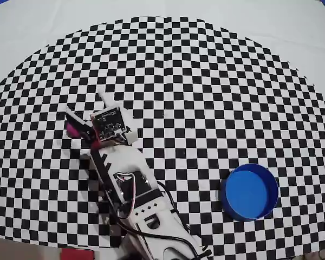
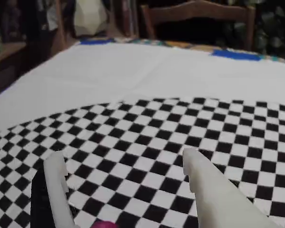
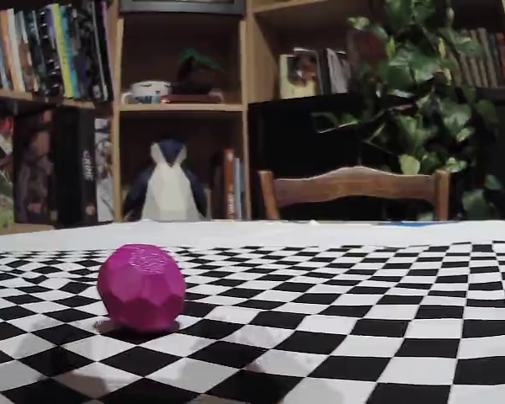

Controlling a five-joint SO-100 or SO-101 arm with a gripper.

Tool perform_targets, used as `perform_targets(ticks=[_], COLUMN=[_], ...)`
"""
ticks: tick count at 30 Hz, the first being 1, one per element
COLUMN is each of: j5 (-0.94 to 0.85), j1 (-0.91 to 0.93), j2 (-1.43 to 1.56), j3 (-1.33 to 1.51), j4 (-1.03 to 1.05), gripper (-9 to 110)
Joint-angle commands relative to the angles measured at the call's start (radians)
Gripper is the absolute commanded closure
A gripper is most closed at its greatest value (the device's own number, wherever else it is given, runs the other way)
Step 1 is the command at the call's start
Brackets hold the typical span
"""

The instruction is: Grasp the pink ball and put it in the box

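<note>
Room: bookshelves [image 3: 59,76] stand behind the tabletop, with a wooden chair [image 3: 353,189], a leafy plant [image 3: 421,84] and a penguin-shaped figure [image 3: 170,185] on a low shelf.
Tabletop: a white cloth [image 1: 162,8] covers it, and a rounded black-and-white checkered mat [image 1: 206,97] lies over most of the near part.
Arm: in the overhead view the white arm [image 1: 135,189] reaches up from the bottom edge toward the left part of the mat, with wires along its body.
Tool: the tool [image 1: 85,115] is spread open; in the wrist view its two white fingers [image 2: 204,185] stand well apart with checkered mat showing between them.
Pink ball: the pink ball [image 3: 141,287] rests on the mat; in the overhead view only a magenta patch [image 1: 73,129] shows beside the dark finger at the left of the tool, and in the wrist view a pink sliver [image 2: 103,224] sits at the bottom edge between the fingers. Whether a finger touches it cannot be told.
Box: the round blue box [image 1: 249,192] sits on the mat at the lower right in the overhead view, well apart from the ball and the tool; its blue bottom shows.
</note>
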Motion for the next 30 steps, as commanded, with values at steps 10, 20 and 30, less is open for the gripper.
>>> perform_targets(ticks=[10, 20, 30], j5=[-0.009, -0.009, -0.009], j1=[-0.098, -0.138, -0.158], j2=[-0.037, -0.058, -0.081], j3=[0.008, 0.008, 0.008], j4=[0.005, 0.006, 0.006], gripper=[73, 73, 73])
